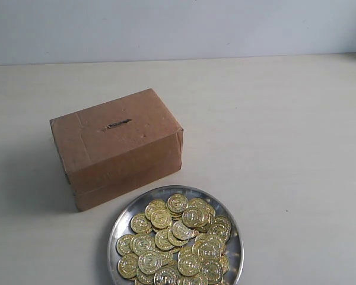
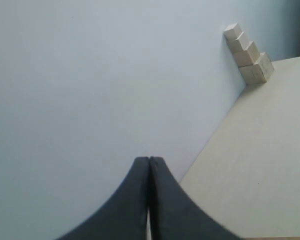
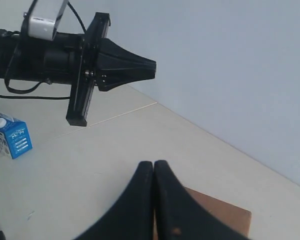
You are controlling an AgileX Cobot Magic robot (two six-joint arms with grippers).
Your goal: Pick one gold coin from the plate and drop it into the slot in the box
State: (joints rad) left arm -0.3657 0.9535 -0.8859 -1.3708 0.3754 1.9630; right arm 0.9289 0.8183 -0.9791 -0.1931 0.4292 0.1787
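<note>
The brown cardboard box stands on the table left of centre, with the thin dark slot in its top face. In front of it the round silver plate holds several gold coins in a heap. Neither gripper appears in the exterior view. My left gripper is shut and empty, pointing at the pale wall. My right gripper is shut and empty too, with a corner of the box showing beyond its fingers. The left arm's gripper also shows in the right wrist view, raised above the table.
A stack of small wooden blocks stands against the wall in the left wrist view. A small blue and white carton stands on the table in the right wrist view. The pale table stretches to the right of the box.
</note>
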